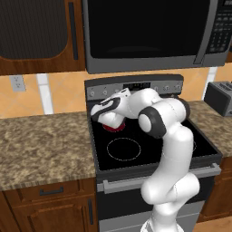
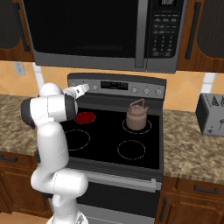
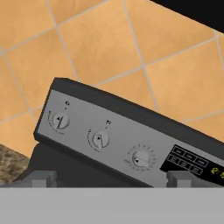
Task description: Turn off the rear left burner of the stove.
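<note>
The gripper [image 3: 107, 178] shows as two grey finger tips at the bottom of the hand view, set wide apart with nothing between them, so the jaws stand open and empty. Straight ahead of them, a short way off and not yet touched, is the grey back panel [image 3: 118, 140] of the stove [image 1: 149, 154]. Three round knobs sit on it: the middle knob [image 3: 100, 139] lies closest to the line between the fingers, the left knob [image 3: 60, 121] is off toward the panel's end, and a third knob [image 3: 141, 158] lies toward the digital display [image 3: 192, 162].

From the right base view the gripper [image 2: 81, 89] hangs at the left end of the panel, above the cooktop. Just below and a little in front of it, the rear left burner [image 2: 85, 117] glows red, so it is on. In the left base view the wrist covers most of that burner [image 1: 113, 127], with a red edge showing under it. Further out, a brown kettle [image 2: 138, 116] stands on the rear right circle, and the microwave [image 2: 100, 30] hangs above.

By my judgement the approach is nearly done but the task itself has not begun: no knob is gripped and the burner is lit. Left to do: close the gap, close on the right knob, and turn it until the glow goes out. Which knob governs this burner I cannot tell.
</note>
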Tool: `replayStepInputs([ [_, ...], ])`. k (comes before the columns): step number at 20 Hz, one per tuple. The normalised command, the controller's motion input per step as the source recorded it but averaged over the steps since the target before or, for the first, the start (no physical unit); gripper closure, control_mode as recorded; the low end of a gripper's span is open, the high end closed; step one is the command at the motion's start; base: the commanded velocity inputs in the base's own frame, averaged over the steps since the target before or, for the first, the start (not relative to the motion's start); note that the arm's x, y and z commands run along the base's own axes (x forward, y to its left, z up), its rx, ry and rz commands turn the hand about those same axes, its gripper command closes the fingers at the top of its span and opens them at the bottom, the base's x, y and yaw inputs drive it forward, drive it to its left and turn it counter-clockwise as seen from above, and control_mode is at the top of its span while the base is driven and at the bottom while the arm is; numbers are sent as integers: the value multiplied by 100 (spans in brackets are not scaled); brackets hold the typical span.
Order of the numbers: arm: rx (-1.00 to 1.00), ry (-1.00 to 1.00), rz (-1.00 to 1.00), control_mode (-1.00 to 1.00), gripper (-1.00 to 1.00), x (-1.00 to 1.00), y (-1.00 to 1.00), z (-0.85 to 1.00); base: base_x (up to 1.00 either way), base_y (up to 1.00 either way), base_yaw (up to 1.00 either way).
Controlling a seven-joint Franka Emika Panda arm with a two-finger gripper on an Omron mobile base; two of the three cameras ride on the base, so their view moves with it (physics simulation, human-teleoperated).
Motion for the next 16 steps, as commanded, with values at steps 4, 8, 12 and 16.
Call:
replayStepInputs([
  [4, 0, 0, 0, -100, -100, 5, 9, -3, 0, 0, 0],
  [8, 0, 0, 0, -100, -100, 4, 15, 0, 0, 0, 0],
  [12, 0, 0, 0, -100, -100, 21, 6, 0, 0, 0, 0],
  [16, 0, 0, 0, -100, -100, 36, 3, -1, 0, 0, 0],
])
